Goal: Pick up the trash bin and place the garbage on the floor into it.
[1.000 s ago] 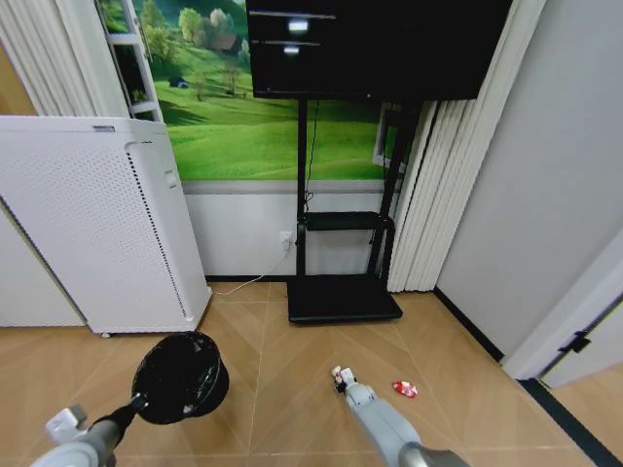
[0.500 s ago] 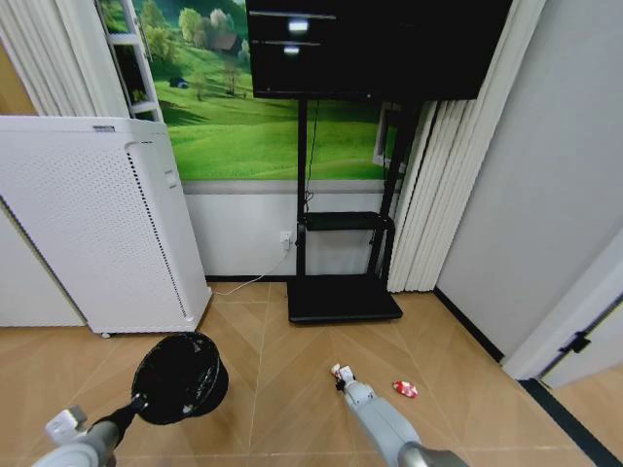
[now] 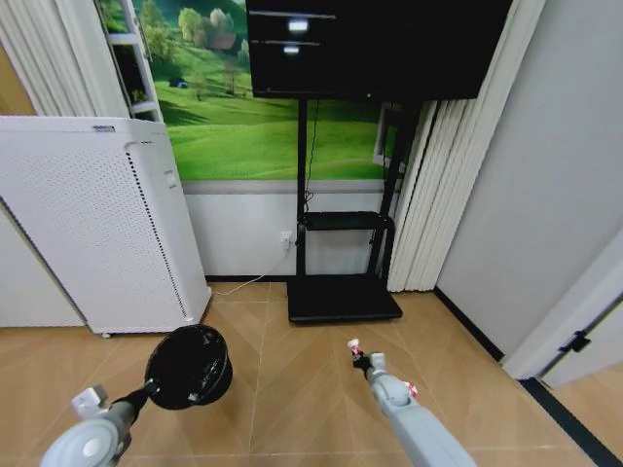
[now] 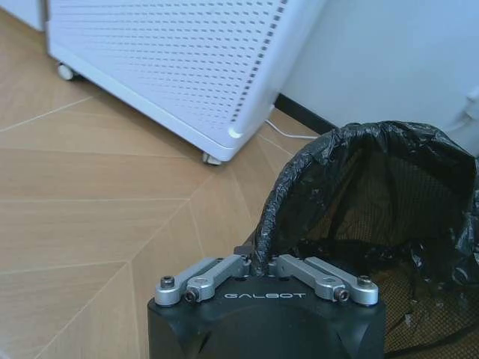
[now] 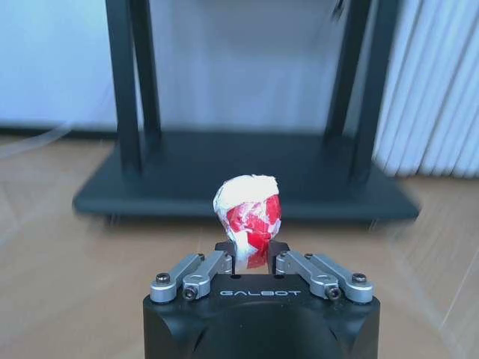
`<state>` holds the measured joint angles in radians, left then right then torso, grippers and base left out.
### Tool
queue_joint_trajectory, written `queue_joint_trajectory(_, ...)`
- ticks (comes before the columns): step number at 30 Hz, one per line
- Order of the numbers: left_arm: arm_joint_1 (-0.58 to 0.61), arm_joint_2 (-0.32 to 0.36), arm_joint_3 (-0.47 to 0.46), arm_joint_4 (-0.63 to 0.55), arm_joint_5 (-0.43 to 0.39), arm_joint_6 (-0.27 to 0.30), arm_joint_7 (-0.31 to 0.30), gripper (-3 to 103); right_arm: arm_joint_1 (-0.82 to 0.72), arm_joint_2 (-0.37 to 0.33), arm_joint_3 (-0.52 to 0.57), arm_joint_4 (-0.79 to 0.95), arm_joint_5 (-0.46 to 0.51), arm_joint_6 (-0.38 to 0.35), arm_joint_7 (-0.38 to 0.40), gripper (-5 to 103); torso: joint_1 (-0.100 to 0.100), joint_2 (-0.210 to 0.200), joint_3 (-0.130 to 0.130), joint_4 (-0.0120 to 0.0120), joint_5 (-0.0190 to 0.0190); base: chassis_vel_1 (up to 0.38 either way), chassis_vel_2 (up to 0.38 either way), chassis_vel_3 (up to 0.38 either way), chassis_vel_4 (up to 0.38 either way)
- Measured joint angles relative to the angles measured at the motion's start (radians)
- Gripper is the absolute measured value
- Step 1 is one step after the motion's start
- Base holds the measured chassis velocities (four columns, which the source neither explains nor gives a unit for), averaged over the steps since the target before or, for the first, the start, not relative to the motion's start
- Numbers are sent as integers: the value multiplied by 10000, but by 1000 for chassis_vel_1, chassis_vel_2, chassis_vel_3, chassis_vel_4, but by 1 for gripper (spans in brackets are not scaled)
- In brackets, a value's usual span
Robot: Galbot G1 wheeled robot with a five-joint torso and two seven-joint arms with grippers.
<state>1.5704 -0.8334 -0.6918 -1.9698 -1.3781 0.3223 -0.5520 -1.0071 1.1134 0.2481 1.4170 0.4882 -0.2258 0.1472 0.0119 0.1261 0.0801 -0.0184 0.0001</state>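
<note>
Two grippers grasp things: the left gripper (image 4: 263, 263) pinches the trash bin (image 3: 188, 366) rim near the white appliance (image 3: 92, 224), while the outstretched right gripper (image 5: 254, 258) clamps a red-and-white wrapper (image 5: 249, 213) facing the black stand (image 5: 247, 176).

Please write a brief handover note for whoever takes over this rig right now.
Left claw: shut on the rim of the trash bin, holding it at the robot's left, near the white perforated appliance.
Right claw: shut on a red-and-white wrapper, held up in front of the black stand.
Done: bin picked up, one wrapper grasped.
Left: put this wrapper into the bin. A second red-and-white piece lies on the floor beside the right arm, partly hidden by it. I cannot tell from these views what is already in the bin.
</note>
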Motion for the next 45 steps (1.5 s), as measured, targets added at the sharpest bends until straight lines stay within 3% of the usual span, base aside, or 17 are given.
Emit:
queue_joint_trajectory(7,-873,534,1504,248,242,-115,236,2,-1079,-870,1035,2825,480,1052,-1173,21,0,0,0,2,1,0,0,0,0)
queue_joint_trajectory(8,-1049,564,1758,287,241,-151,319,2,-1362,-1002,1216,3563,730,1411,-1803,21,0,0,-1,-1,-2,0,0,0,0)
queue_joint_trajectory(9,-1049,564,1758,287,241,-151,319,2,-1362,-1002,1216,3563,730,1411,-1803,21,0,0,-1,-1,-2,0,0,0,0)
queue_joint_trajectory(11,-1097,442,1821,276,148,-182,451,2,-1545,-1169,1138,4344,964,1992,-2933,21,0,1,0,1,0,0,0,0,0)
queue_joint_trajectory(12,-1097,442,1821,276,148,-182,451,2,-1545,-1169,1138,4344,964,1992,-2933,21,0,1,0,1,0,0,0,0,0)
queue_joint_trajectory(13,-1227,320,1824,295,-63,-210,449,2,-1719,-1284,976,4768,1035,2267,-3434,21,0,0,0,13,0,0,0,0,0)
queue_joint_trajectory(14,-1443,248,1904,384,-293,-234,404,2,-1926,-1354,883,5067,1038,2501,-3758,21,0,0,0,10,-2,0,0,0,0)
queue_joint_trajectory(17,-1796,173,2150,652,-549,-241,356,2,-2217,-1428,589,5481,904,2857,-4267,21,0,0,0,-2,2,0,0,0,0)
queue_joint_trajectory(19,-2103,143,2554,924,-594,-238,382,2,-2314,-1445,194,5646,697,3146,-4603,21,0,0,0,4,-1,0,0,0,0)
queue_joint_trajectory(23,-2722,120,3232,1302,-538,-281,458,2,-2411,-1445,-156,5725,502,3343,-4798,21,-1,0,0,7,0,0,0,0,0)
queue_joint_trajectory(26,-4062,-2,4825,1890,-335,-387,656,2,-2454,-1417,-709,5738,86,3590,-5068,21,0,0,0,1,0,0,0,0,0)
queue_joint_trajectory(28,-4290,-15,5149,1997,-259,-409,725,2,-2450,-1412,-810,5714,20,3628,-5116,21,0,0,1,0,0,0,0,0,0)
queue_joint_trajectory(30,-4926,-17,6063,2307,66,-481,1003,2,-2390,-1382,-1086,5581,-202,3764,-5239,21,0,0,1,0,0,0,0,0,0)
queue_joint_trajectory(42,-6208,-403,8153,3166,895,-914,2190,2,-2318,-1182,-1840,5065,-1143,4202,-5491,21,0,0,1,4,1,0,0,0,0)
queue_joint_trajectory(45,-6766,-721,9070,3446,1061,-1023,2541,2,-2304,-1204,-2222,4913,-1507,4374,-5510,21,0,0,1,2,0,0,0,0,0)
